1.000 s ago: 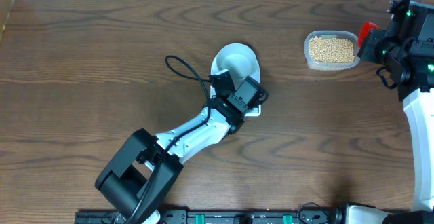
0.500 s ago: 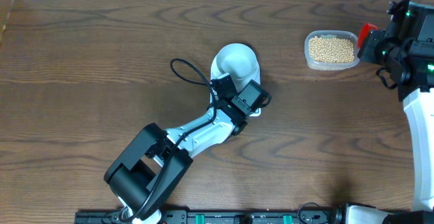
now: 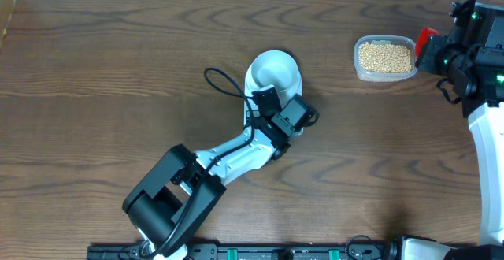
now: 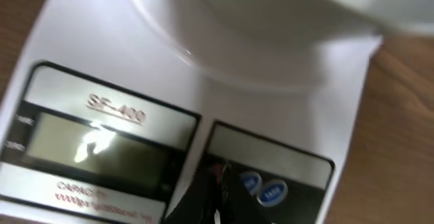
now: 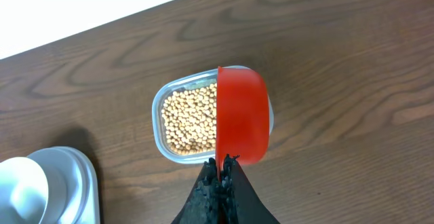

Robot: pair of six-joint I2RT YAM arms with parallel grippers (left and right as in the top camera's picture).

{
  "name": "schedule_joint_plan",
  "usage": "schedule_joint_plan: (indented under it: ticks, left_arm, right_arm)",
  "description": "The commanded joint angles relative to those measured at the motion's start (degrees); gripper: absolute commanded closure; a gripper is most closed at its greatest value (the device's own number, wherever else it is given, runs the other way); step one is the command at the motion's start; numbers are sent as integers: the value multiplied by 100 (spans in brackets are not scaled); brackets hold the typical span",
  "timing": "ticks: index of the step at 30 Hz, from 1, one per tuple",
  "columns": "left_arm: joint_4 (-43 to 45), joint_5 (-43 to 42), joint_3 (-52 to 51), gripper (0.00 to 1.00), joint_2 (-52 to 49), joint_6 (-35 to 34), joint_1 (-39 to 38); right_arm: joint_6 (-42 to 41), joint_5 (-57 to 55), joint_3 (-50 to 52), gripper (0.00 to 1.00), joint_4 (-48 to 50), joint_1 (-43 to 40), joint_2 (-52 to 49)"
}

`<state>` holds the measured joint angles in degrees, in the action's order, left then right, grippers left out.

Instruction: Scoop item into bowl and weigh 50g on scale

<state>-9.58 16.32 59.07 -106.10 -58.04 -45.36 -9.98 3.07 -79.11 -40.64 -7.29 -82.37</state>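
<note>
Right now my left hand [image 4: 211, 191] is closed up tight with nothing between its fingers, and its dark tips are down at the front panel of the flat white digital kitchen scale [image 4: 102, 54]. Just to the right of the tips are the two round blue buttons [image 4: 272, 193], and to the left is the grey display [image 4: 95, 139]. I cannot tell whether the tips actually touch the panel. Ahead of this hand, past the panel, the small round white bowl [image 4: 305, 20] stands upright on the scale's platform. From overhead, the left arm reaches across the brown wooden bench [image 3: 118, 71] and covers most of the scale, with the bowl showing just beyond the wrist.

My right hand [image 5: 222, 173] is clamped shut on the near end of a red plastic scoop [image 5: 241, 115], which sticks straight out ahead of the fingers. Below the scoop and a little to its left is the clear rounded-rectangular plastic tub [image 5: 157, 115], filled with small round tan-yellow beans [image 5: 186, 119]. In the wrist view the scoop overlaps the tub's right half, but I cannot tell whether it touches the beans. The bowl and scale lie well apart from this hand, off to its left.
</note>
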Motion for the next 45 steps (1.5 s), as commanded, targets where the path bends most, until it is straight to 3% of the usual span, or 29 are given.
schedule_joint_plan:
  ticks: [1,45]
  left_arm:
    - [-15,-22,-24,93,-96,205,-31]
    - [-81,85,-24,93,-219,120,35]
  right_arm:
    - [66,33,-103,99,-11,-17,-15]
    - [68,33,-103,99,-55,-17,-15]
